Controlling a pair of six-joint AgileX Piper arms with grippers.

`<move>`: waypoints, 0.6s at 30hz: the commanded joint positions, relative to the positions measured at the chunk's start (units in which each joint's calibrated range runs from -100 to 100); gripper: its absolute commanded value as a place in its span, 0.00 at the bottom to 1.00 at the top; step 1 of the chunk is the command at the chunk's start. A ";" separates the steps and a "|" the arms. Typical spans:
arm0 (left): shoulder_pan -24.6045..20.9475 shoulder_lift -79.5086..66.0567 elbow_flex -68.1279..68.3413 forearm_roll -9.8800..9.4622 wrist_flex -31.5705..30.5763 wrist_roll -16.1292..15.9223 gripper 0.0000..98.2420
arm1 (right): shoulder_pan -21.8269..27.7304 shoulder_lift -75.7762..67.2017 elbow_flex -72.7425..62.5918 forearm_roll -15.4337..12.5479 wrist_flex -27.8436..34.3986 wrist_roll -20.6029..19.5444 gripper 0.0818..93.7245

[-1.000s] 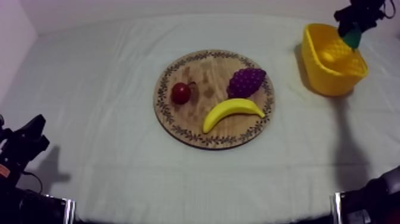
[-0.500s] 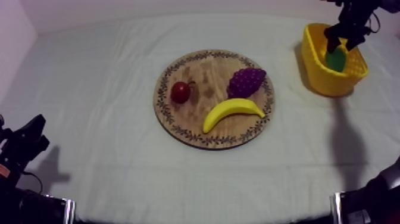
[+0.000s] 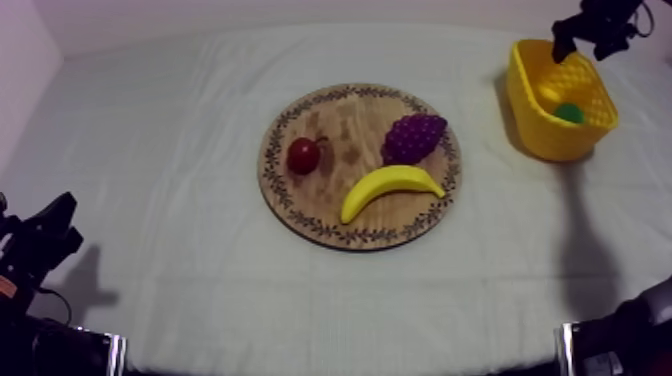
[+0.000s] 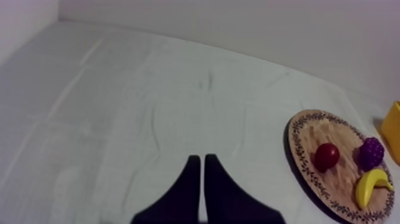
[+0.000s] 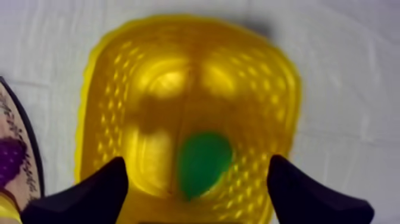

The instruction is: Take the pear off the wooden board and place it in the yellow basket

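Top view: the pear [image 3: 569, 112] lies in the basket [image 3: 550, 140], with the right gripper [image 3: 585, 42] above it. Left wrist view: the left gripper [image 4: 199, 173] is narrow and empty. Right wrist view: the right gripper is wide and empty. Placing looks done; next, lift clear.

The small green toy pear [image 3: 569, 112] lies on the floor of the upright yellow perforated plastic basket [image 3: 535, 125] at the desk's [image 3: 180, 250] far right. The round wooden board with a patterned rim [image 3: 300, 205] lies mid-desk, well apart.
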 commanded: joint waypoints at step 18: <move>-0.01 0.00 -0.02 -0.02 0.00 0.02 0.00 | -5.68 -51.53 37.50 -1.91 -18.14 -9.15 0.59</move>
